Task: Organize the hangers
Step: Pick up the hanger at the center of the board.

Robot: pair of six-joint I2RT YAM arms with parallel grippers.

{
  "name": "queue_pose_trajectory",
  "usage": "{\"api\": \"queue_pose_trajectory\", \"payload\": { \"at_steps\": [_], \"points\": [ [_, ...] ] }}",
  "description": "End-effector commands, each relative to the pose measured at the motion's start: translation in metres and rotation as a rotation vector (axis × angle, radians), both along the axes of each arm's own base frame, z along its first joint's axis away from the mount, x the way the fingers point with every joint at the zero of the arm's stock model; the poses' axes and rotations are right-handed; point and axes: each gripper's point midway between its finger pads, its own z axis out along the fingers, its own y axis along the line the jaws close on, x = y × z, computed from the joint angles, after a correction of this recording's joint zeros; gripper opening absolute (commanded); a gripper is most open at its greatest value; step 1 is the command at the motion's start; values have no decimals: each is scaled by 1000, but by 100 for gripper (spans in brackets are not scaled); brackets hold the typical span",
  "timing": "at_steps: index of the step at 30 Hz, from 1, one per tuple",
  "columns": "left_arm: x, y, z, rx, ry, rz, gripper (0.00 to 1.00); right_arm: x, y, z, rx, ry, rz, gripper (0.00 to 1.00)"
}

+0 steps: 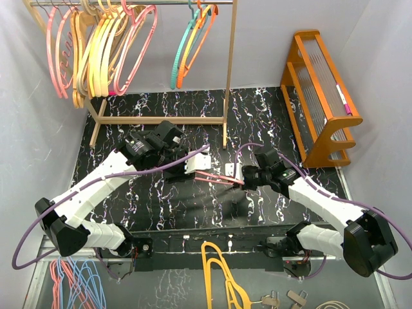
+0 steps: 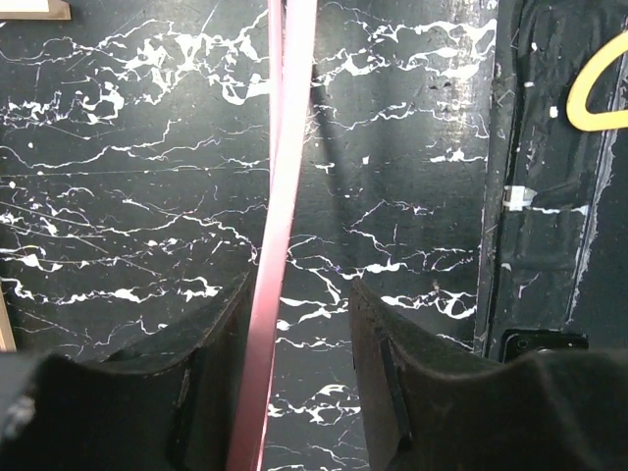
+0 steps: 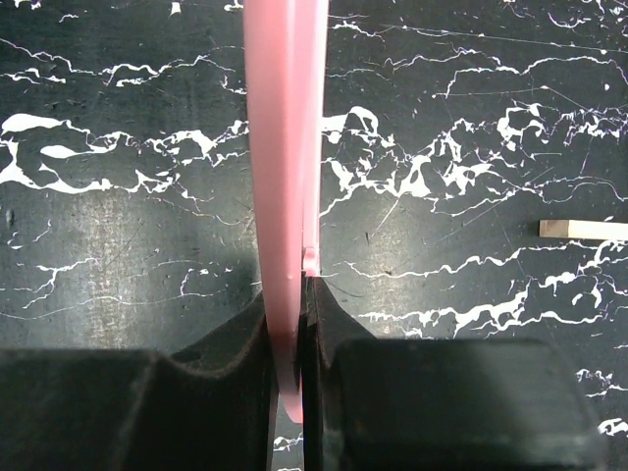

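Right gripper [image 3: 291, 314] of mine squeezes the pink hanger [image 3: 285, 147] tight, in front of the rack [image 1: 228, 77]. My left gripper [image 2: 299, 294] sits loose around it. I should open it further, then draw it away to the left.

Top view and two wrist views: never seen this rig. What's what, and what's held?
Two robot arms are bolted at the table's near edge. The top view looks down from above and behind them: left arm on the left, right arm on the right. Each wrist view comes from a camera on that arm, looking past its own jaws. On the black mat stands a wooden rack with hangers on its rail; an orange shelf sits at the far right. Between the arms is one pink hanger. The right jaws are shut on it. The left jaws straddle its bar but stand open, with a gap on one side.
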Motion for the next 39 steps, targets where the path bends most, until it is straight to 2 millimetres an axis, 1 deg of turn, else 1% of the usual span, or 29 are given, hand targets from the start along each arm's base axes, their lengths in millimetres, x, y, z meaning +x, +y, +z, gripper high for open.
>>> {"api": "queue_pose_trajectory", "payload": {
  "at_steps": [1,2,3,4,5,6,7,10,11,12,13,15,18,21,24,27,29,32,35,37,39],
  "points": [
    [-6,13,13,22,-18,-3,0,-1,5,6,2,-4,33,8],
    [-3,16,14,21,-43,19,2,0,4,5,-2,-3,29,8],
    [5,19,17,11,-78,60,20,-1,4,6,0,1,30,8],
    [11,24,19,-1,-116,92,47,-2,4,6,3,7,33,8],
    [18,29,23,-20,-152,124,80,-3,4,5,5,13,35,8],
    [25,32,29,-48,-180,160,95,-4,4,4,3,19,38,8],
    [33,36,36,-79,-198,192,97,-5,3,2,1,24,39,8],
    [56,51,56,-199,-165,264,97,-5,3,1,-2,25,41,8],
    [57,53,63,-274,-120,239,97,-5,3,1,-3,25,41,8],
    [59,60,67,-325,-99,218,97,-4,3,2,-2,22,38,8],
    [60,68,70,-378,-83,193,97,-4,3,2,-2,26,37,8],
    [60,83,70,-453,-58,147,97,-3,3,4,1,27,39,8],
    [53,96,71,-527,-17,80,96,-3,3,7,3,26,39,8],
    [51,100,76,-575,-4,37,93,-2,2,8,2,25,37,8],
    [55,100,77,-576,-64,-10,94,-2,2,8,0,26,35,8],
    [55,99,80,-578,-71,-15,95,0,0,7,-6,25,28,8],
    [53,99,75,-558,-66,-24,95,1,0,7,-8,26,26,8],
    [42,97,66,-508,-66,-55,95,3,-1,5,-14,25,22,8],
    [27,94,48,-453,-33,-90,92,5,0,6,-12,26,24,8],
    [24,96,40,-431,-25,-99,90,6,0,6,-8,24,25,8],
    [26,99,33,-413,-12,-99,88,8,0,7,-6,20,24,8]
  ]
}}
